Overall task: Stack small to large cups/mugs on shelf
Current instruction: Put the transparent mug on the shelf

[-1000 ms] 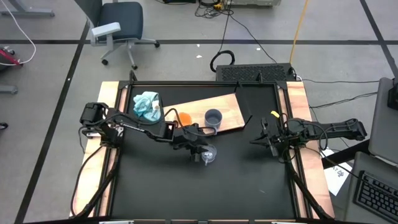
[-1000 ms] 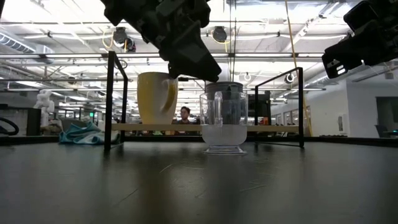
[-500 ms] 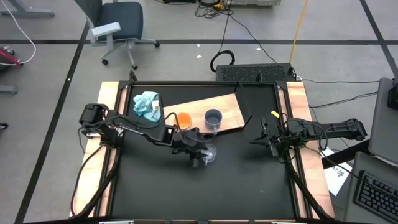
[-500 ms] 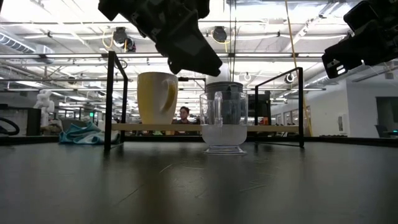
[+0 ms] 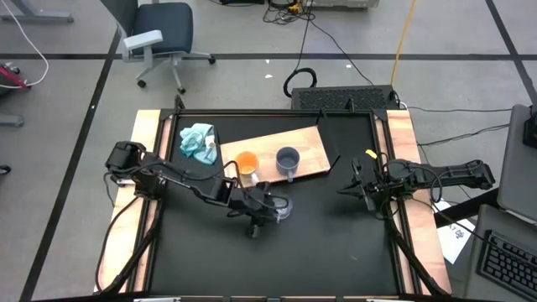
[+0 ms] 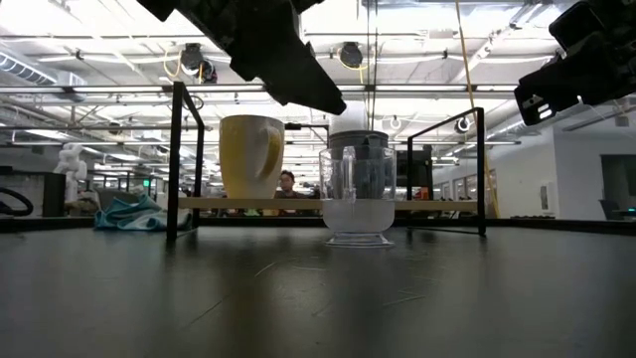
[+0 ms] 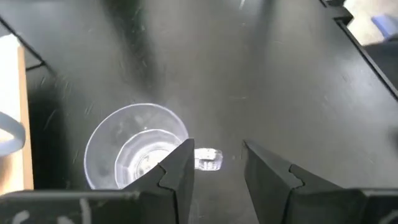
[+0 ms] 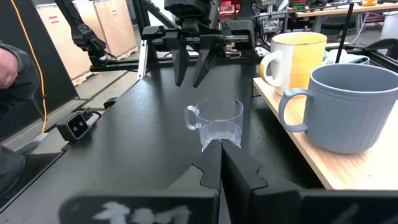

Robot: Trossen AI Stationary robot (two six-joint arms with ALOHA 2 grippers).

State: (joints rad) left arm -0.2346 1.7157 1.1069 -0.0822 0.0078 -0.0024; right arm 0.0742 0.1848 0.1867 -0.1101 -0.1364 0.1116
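Standing upright on the black surface [image 5: 319, 243], the clear glass cup [image 5: 282, 206] is seen just off the front edge of the shelf [image 5: 307, 144], with nothing gripping it. The left gripper [image 5: 254, 225] is held above the surface just beside the cup, its jaws parted and empty; in the left wrist view the cup [image 7: 138, 147] is shown from above beside one dark finger [image 7: 178, 171], its small handle lying in the gap between the two fingers. From the low view the cup [image 6: 356, 199] is caught resting flat on the surface, the left arm hanging above and to one side of it.

On the light-wood shelf, raised on a thin black frame, the orange mug [image 5: 247, 163] and the grey-blue mug [image 5: 288, 159] are set upright side by side and apart. In the right wrist view the orange mug [image 8: 297, 56], its pale handle turned toward the open surface, is placed beyond the grey-blue mug [image 8: 350, 107], and the glass cup [image 8: 219, 121] is seen below them, near the shelf's edge.

The right gripper [image 5: 354, 186] is parked near the right-hand rail, well apart from the cups, its jaws pressed together on nothing. A light-blue cloth [image 5: 198, 141] is bunched at the far left corner of the surface.
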